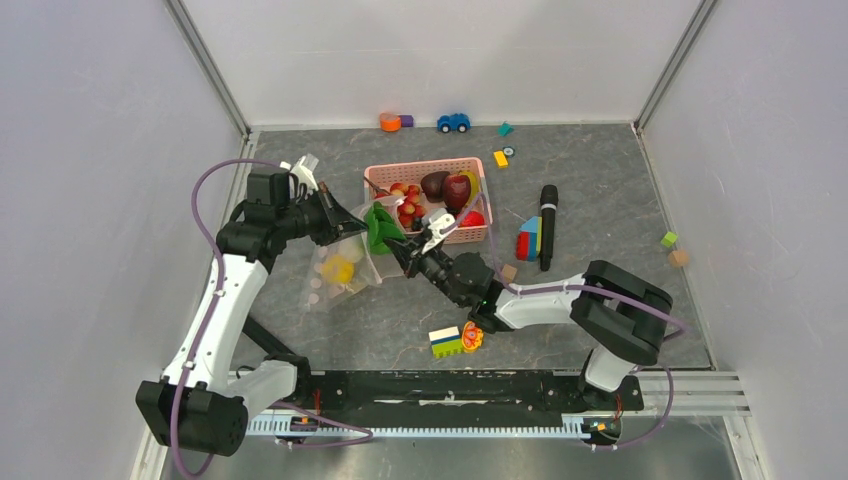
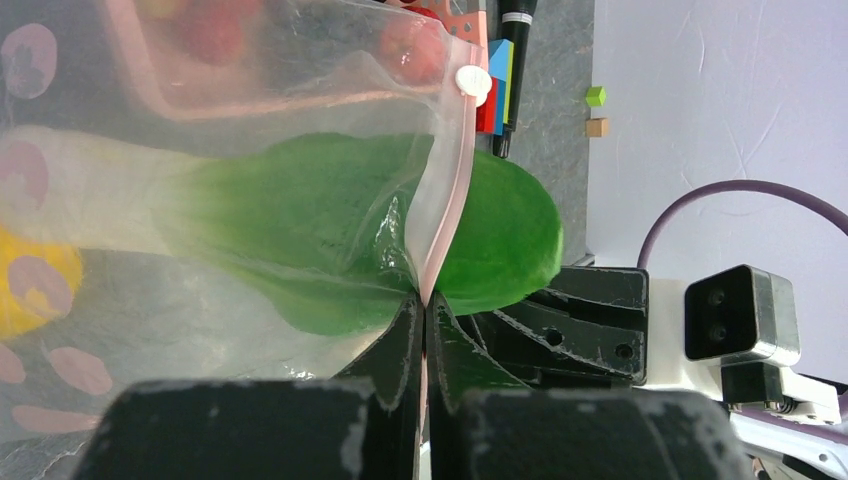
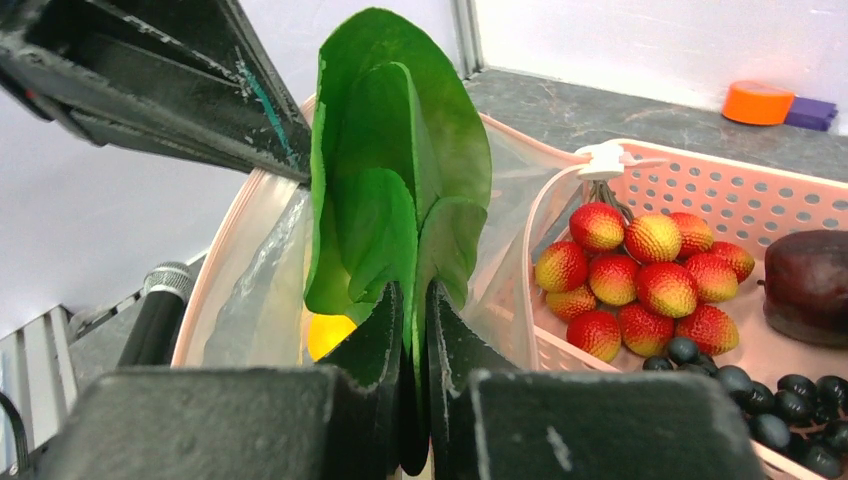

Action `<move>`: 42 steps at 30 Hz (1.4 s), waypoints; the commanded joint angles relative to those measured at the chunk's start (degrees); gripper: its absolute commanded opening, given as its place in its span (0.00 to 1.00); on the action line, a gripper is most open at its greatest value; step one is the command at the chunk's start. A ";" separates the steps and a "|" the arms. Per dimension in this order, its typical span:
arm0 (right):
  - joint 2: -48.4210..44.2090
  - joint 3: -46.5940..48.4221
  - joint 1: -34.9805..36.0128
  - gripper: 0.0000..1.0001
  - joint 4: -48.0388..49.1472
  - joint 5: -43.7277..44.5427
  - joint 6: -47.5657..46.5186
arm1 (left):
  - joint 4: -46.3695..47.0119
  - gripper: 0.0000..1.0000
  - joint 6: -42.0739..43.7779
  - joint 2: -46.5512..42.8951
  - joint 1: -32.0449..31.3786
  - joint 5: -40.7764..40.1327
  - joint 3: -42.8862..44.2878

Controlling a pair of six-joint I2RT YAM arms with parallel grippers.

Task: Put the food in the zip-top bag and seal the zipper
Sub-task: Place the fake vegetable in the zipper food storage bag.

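The left hand [image 2: 425,308] was clenched on the zipper [image 2: 447,190], holding up the mouth of the zip-top bag [image 2: 150,300], which lay toward the bench's left edge beside the pink basket [image 3: 700,185]. The right hand [image 3: 412,300] pinched the leaf blade of the bok choy [image 3: 400,150], its pale stem inside the bag. The bag looked limp and slippery, best held by the firmer zipper; the light leaf would likely bend if pushed, so gripping nearer the stem seemed wiser.
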 commanded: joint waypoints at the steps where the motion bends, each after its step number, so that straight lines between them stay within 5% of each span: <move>1: 1.14 4.49 1.61 0.04 -4.00 10.79 2.73 | 2.99 0.02 0.54 -1.23 0.36 3.09 0.00; 26: 10.47 25.92 4.65 0.28 -40.34 14.22 8.89 | 5.19 0.02 -0.09 -1.98 0.36 5.80 -0.83; 33: 4.42 20.94 4.58 0.63 -36.07 11.07 6.84 | 5.10 0.02 -0.93 0.28 0.36 6.18 -1.36; 42: -6.84 14.92 3.97 0.92 -35.66 8.35 -0.36 | 4.58 0.02 -1.41 2.55 0.43 6.35 -1.58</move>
